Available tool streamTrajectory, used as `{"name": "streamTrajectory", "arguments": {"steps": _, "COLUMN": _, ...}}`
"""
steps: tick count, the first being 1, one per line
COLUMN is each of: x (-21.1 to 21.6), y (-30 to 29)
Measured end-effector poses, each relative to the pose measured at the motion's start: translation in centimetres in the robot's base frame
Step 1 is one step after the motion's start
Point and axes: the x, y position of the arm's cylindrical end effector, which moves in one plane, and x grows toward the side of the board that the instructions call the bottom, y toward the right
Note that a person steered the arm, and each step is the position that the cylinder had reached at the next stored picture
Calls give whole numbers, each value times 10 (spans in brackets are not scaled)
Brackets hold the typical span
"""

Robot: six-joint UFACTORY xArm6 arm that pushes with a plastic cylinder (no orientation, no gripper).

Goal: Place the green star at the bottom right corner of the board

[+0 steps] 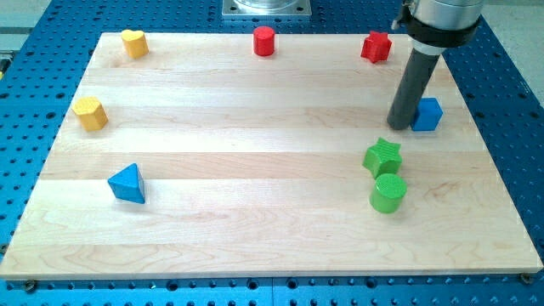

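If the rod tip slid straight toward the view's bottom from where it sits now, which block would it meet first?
Probably the green star block: it lies just below my tip, slightly toward the view's left, so contact might only be glancing. The green cylinder block sits behind it.

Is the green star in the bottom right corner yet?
Not yet. The green star sits mid-right on the board, touching the green cylinder below it. My tip stands above it, beside the blue cube.
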Motion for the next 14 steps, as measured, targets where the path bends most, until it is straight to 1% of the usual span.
{"name": "streamTrajectory", "arguments": {"steps": 1, "x": 11, "y": -80}}
{"name": "streamTrajectory", "arguments": {"steps": 2, "x": 11, "y": -106}}
{"name": "streamTrajectory", "arguments": {"steps": 3, "x": 11, "y": -106}}
{"name": "streamTrajectory", "arguments": {"steps": 4, "x": 37, "y": -106}}
{"name": "streamTrajectory", "arguments": {"steps": 5, "x": 44, "y": -77}}
{"name": "streamTrajectory", "arguments": {"steps": 6, "x": 56, "y": -28}}
{"name": "streamTrajectory", "arguments": {"steps": 7, "x": 68, "y": 2}}
{"name": "streamTrajectory", "arguments": {"steps": 8, "x": 84, "y": 18}}
{"name": "streamTrajectory", "arguments": {"steps": 9, "x": 97, "y": 17}}
{"name": "streamTrajectory", "arguments": {"steps": 10, "x": 84, "y": -3}}
{"name": "streamTrajectory", "arguments": {"steps": 11, "x": 86, "y": -32}}
{"name": "streamTrajectory", "arguments": {"steps": 12, "x": 100, "y": -30}}
{"name": "streamTrajectory", "arguments": {"steps": 13, "x": 103, "y": 23}}
{"name": "streamTrajectory", "arguments": {"steps": 14, "x": 103, "y": 51}}
